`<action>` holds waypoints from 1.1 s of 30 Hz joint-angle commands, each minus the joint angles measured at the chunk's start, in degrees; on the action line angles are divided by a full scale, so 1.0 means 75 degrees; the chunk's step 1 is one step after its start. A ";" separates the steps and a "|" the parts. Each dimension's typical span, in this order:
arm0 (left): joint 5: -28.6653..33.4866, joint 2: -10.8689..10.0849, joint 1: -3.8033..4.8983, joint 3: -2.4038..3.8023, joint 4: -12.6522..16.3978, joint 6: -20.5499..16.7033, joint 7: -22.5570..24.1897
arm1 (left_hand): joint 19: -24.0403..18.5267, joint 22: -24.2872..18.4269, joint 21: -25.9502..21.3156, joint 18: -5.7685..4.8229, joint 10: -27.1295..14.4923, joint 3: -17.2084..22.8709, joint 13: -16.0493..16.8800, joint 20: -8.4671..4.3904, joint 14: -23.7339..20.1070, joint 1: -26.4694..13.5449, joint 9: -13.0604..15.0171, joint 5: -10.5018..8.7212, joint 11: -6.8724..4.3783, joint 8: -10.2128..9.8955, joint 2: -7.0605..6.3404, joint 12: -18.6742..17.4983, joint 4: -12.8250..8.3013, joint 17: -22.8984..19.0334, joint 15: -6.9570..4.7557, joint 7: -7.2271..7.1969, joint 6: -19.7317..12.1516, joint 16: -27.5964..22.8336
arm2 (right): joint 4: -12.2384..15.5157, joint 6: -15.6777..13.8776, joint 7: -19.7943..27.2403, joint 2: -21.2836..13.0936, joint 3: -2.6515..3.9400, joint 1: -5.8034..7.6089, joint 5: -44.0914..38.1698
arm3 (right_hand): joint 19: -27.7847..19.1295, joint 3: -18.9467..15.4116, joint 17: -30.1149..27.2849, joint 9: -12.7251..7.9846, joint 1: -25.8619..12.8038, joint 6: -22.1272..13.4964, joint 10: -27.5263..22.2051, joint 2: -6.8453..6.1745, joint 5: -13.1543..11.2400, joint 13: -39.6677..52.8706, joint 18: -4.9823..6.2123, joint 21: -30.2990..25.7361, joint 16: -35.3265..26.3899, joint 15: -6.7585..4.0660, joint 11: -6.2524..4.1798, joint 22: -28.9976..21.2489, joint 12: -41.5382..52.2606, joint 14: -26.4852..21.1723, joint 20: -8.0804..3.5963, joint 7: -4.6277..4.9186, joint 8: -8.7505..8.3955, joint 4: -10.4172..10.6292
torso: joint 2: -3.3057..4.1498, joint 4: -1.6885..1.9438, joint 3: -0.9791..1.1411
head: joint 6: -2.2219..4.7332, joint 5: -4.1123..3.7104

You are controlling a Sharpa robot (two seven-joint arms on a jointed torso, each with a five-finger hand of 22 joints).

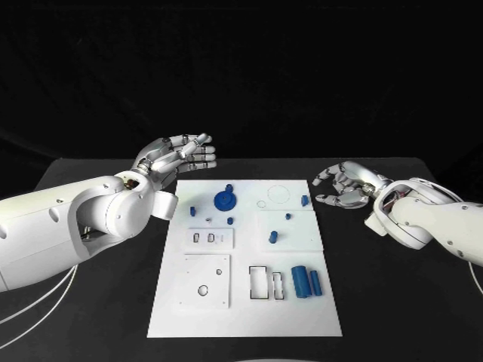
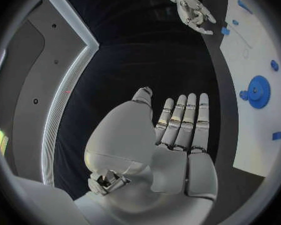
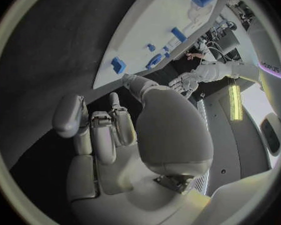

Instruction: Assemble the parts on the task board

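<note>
The task board (image 1: 245, 302) lies flat in the middle of the black table (image 1: 78, 302), its long sides running from the near edge toward the far edge.

Parts on the task board:
- A blue gear (image 1: 226, 200) lies near the far left corner of the board, with a small blue piece (image 1: 190, 210) just beside it toward the left edge.
- A small blue block (image 1: 305, 200) sits at the far right edge.
- A small blue peg (image 1: 273, 237) stands near the centre of the board.
- Two blue cylinders (image 1: 307, 281) lie side by side near the right edge, in the nearer half, just beside a rectangular cut-out (image 1: 260, 282).

Left robot hand (image 1: 179, 156): raised off the far left corner of the board, fingers extended and held close together, palm free. It grasps nothing and touches no part. The left wrist view confirms straight fingers (image 2: 185, 116) with the gear (image 2: 259, 91) well apart from them.

Right robot hand (image 1: 345, 185): positioned over the table just off the far right corner of the board, fingers loosely curled inward. It appears to hold nothing, although the inner palm is partly hidden. The small blue block (image 3: 118, 64) lies near its fingertips, not in contact.
</note>
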 commanded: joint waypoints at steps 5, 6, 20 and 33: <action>-0.0026 -0.0007 0.0000 0.0006 0.0022 0.0095 0.0086 | 0.0011 -0.0011 -0.0040 -0.0123 -0.0060 0.0049 0.0005 -0.0027 -0.0051 0.0019 0.0011 -0.0040 -0.0014 0.0049 0.0028 0.0038 0.0003 0.0010 -0.0015 0.0814 -0.0049 0.0038 | -0.0141 0.0249 -0.0097 0.0184 -0.0002 -0.0095 -0.0042 | -0.0060 -0.0009 0.2012 -0.0030 -0.0012 -0.0048 -0.0087 -0.0067 0.0034 0.0293 -0.0027 -0.0051 0.0031 -0.0002 0.0020 -0.0019 -0.0068 0.0810 -0.0009 0.0037 -0.0013 -0.0042 | 0.0034 0.0008 0.0006 | -0.0039 0.0007; -0.0026 -0.0010 0.0000 0.0006 0.0024 0.0096 0.0085 | 0.0011 -0.0011 -0.0040 -0.0123 -0.0060 0.0049 0.0005 -0.0027 -0.0051 0.0019 0.0011 -0.0040 -0.0014 0.0049 0.0028 0.0038 0.0003 0.0010 -0.0015 0.0814 -0.0049 0.0038 | -0.0150 0.0259 -0.0113 0.0204 -0.0002 -0.0111 -0.0056 | -0.0068 -0.0010 0.2012 -0.0035 -0.0013 -0.0061 -0.0098 -0.0067 0.0034 0.0282 -0.0024 -0.0063 0.0031 0.0000 0.0022 -0.0031 -0.0075 0.0810 -0.0008 0.0039 -0.0019 -0.0043 | 0.0037 0.0006 0.0007 | -0.0041 0.0007; -0.0026 -0.0024 0.0002 0.0006 0.0040 0.0100 0.0074 | 0.0011 -0.0012 -0.0041 -0.0123 -0.0062 0.0051 0.0005 -0.0027 -0.0055 0.0020 0.0011 -0.0039 -0.0014 0.0055 0.0026 0.0040 0.0003 0.0010 -0.0015 0.0814 -0.0053 0.0042 | -0.0224 0.0359 -0.0209 0.0375 -0.0003 -0.0185 -0.0298 | -0.0070 0.0026 0.2012 -0.0067 0.0028 -0.0101 -0.0104 -0.0032 0.0116 0.0287 -0.0026 -0.0066 0.0031 0.0010 0.0032 -0.0019 -0.0074 0.0810 0.0002 0.0051 -0.0031 -0.0083 | 0.0032 0.0019 0.0016 | -0.0152 0.0010; -0.0026 -0.0023 0.0002 0.0006 0.0037 0.0105 0.0067 | 0.0011 -0.0012 -0.0041 -0.0123 -0.0062 0.0051 0.0005 -0.0027 -0.0055 0.0020 0.0011 -0.0039 -0.0014 0.0055 0.0026 0.0040 0.0003 0.0010 -0.0015 0.0814 -0.0053 0.0042 | -0.0321 0.0384 -0.0268 0.0528 -0.0002 -0.0188 -0.0373 | -0.0047 0.0095 0.2012 -0.0069 0.0022 0.0042 -0.0066 0.0054 0.0134 0.0328 -0.0032 -0.0038 0.0031 0.0009 0.0026 0.0027 -0.0042 0.0810 0.0006 0.0043 0.0059 -0.0093 | 0.0028 0.0007 0.0016 | -0.0146 0.0032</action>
